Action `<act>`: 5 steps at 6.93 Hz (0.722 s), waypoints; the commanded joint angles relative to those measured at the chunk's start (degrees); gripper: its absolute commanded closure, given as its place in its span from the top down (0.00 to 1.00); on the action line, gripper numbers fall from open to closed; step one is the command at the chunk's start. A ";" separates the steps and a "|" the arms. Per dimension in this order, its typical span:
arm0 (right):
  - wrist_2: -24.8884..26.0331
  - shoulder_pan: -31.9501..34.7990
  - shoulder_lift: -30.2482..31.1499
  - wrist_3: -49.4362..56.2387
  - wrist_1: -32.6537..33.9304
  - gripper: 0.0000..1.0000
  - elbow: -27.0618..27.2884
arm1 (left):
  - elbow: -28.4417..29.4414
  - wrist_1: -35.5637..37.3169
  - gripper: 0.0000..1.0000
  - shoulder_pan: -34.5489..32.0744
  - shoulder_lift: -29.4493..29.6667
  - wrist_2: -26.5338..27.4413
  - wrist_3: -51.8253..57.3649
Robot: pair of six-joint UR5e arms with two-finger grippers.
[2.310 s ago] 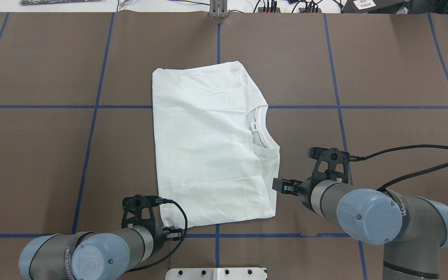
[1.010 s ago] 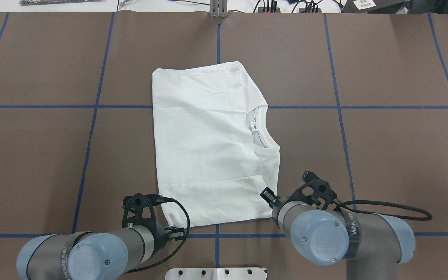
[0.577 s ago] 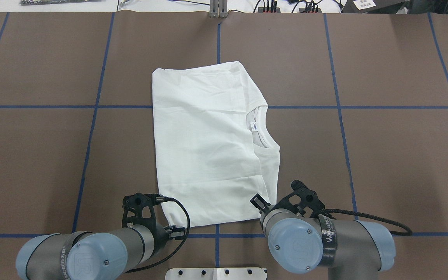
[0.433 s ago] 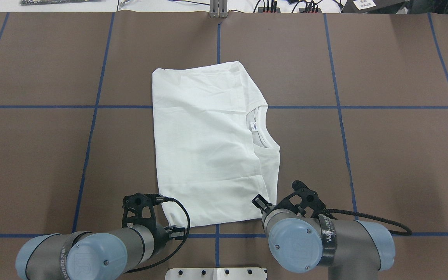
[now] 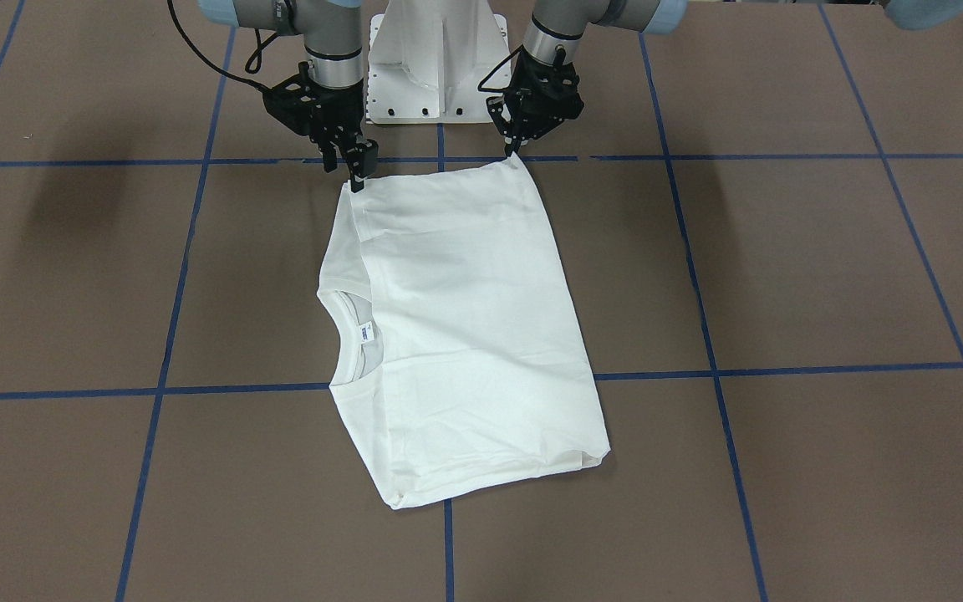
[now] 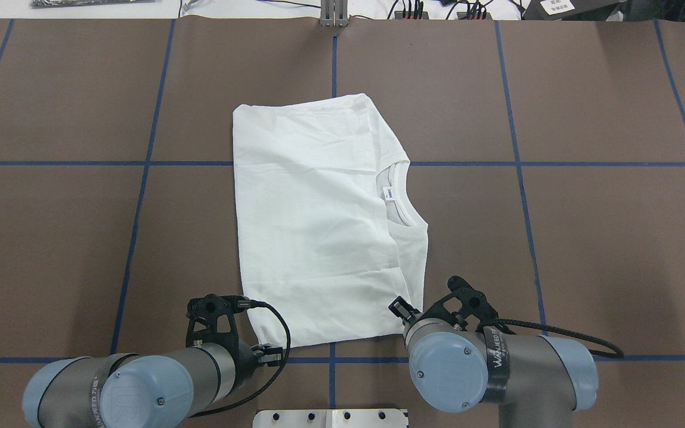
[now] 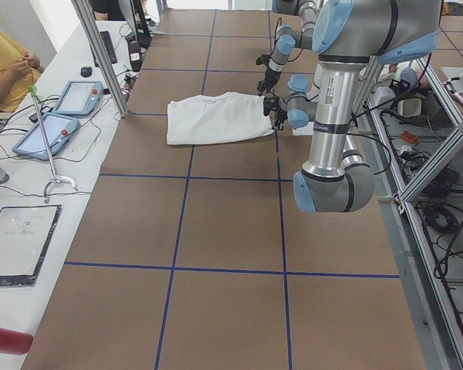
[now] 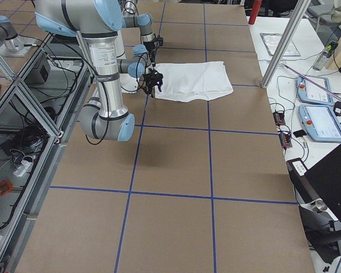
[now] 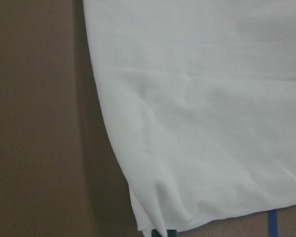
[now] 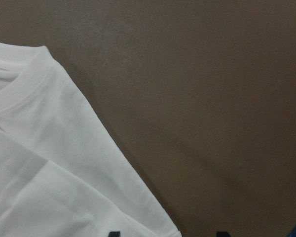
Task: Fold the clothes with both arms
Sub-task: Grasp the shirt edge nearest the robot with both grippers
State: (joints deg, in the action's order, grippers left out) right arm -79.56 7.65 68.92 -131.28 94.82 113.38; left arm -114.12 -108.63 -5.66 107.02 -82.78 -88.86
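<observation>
The left claw (image 5: pixel 516 153) is pinched shut on one near corner of the white thin-cotton long-sleeved T-shirt (image 5: pixel 465 334), where the cloth is puckered. The right claw (image 5: pixel 356 177) is set astride the other near corner, tips apart and not yet closed. Both corners are taken, it is judged, so that this edge can be lifted level and carried over. The garment is laid flat at the middle of the brown blue-lined surface (image 5: pixel 782 267).

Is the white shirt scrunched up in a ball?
No, the T-shirt lies spread out flat in a neat folded shape on the brown table.
</observation>
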 commanded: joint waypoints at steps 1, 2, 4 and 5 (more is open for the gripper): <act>0.02 0.17 -0.28 -0.02 -0.08 0.71 -0.87 | -0.23 0.00 0.00 -0.05 -0.06 -0.01 0.00; 0.02 0.09 -0.46 -0.11 -0.08 0.71 -1.40 | -0.40 0.00 0.00 -0.06 -0.06 -0.10 0.00; 0.02 0.00 -0.54 -0.29 -0.16 0.70 -2.19 | -0.40 0.00 0.00 -0.06 -0.06 -0.10 0.00; 0.02 0.00 -0.55 -0.29 -0.16 0.69 -2.19 | -0.40 0.00 0.00 -0.06 -0.06 -0.10 0.00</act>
State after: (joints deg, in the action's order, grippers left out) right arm -79.54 7.69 68.42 -131.53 94.67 111.39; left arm -114.51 -108.63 -5.71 106.96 -82.88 -88.86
